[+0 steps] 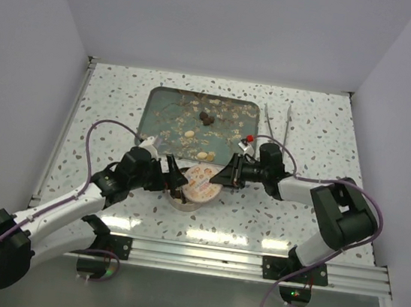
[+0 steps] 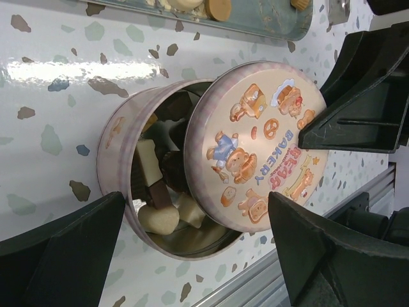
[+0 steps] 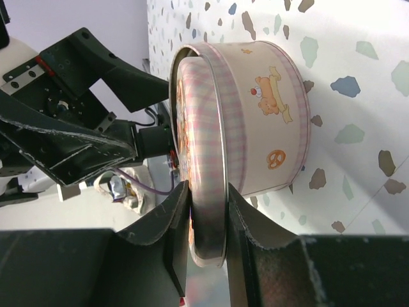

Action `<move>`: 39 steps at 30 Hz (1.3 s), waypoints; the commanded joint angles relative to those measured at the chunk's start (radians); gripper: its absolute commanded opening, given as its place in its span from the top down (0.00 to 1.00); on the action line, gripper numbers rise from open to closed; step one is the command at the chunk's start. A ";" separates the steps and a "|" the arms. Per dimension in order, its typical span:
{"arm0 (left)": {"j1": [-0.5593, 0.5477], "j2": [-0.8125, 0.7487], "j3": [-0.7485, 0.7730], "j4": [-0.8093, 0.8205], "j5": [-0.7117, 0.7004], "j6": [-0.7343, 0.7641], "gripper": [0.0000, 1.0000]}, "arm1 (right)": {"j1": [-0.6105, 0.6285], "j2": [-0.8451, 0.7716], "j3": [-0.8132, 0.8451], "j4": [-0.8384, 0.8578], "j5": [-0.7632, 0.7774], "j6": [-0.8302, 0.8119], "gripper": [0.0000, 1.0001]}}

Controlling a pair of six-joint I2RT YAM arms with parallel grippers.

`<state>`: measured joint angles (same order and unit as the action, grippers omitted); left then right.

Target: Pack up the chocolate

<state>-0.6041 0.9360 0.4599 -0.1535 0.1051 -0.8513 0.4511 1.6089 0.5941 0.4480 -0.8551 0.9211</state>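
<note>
The chocolate pieces (image 2: pixel 156 217) are small, in round, square and heart-like shapes, and coloured cream, tan and dark brown. Some lie inside the round pink printed metal tin (image 3: pixel 268 115). Others sit on the grey-green rectangular tray (image 1: pixel 150 116) just beyond the tin.

The right hand (image 3: pixel 208 192) is closed narrowly on the rim of the bear-printed round lid (image 2: pixel 262 141), which leans half across the tin's mouth. The left hand (image 2: pixel 197 211) is fully open, straddling the tin and holding nothing.

Expect each piece to be light, rigid, smooth and easily chipped. Grip gently across opposite flat sides.
</note>
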 commanded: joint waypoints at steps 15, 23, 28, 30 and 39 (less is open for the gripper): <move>0.006 0.023 -0.001 0.058 0.027 0.024 0.00 | 0.093 0.109 0.084 -0.160 0.111 -0.114 0.68; 0.006 0.043 0.000 0.068 0.041 0.032 0.00 | 0.126 0.138 0.121 -0.184 0.122 -0.123 0.66; 0.007 0.046 0.000 0.074 0.045 0.034 0.00 | 0.136 0.151 0.125 -0.192 0.129 -0.125 0.65; 0.007 0.049 0.000 0.077 0.048 0.034 0.00 | 0.139 0.152 0.130 -0.196 0.134 -0.125 0.64; 0.007 0.067 0.002 0.097 0.065 0.041 0.00 | 0.161 0.184 0.164 -0.213 0.142 -0.123 0.63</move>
<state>-0.5865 0.9733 0.4599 -0.1349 0.0711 -0.7933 0.5442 1.7252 0.7479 0.3000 -0.8318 0.8581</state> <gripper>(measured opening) 0.998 0.368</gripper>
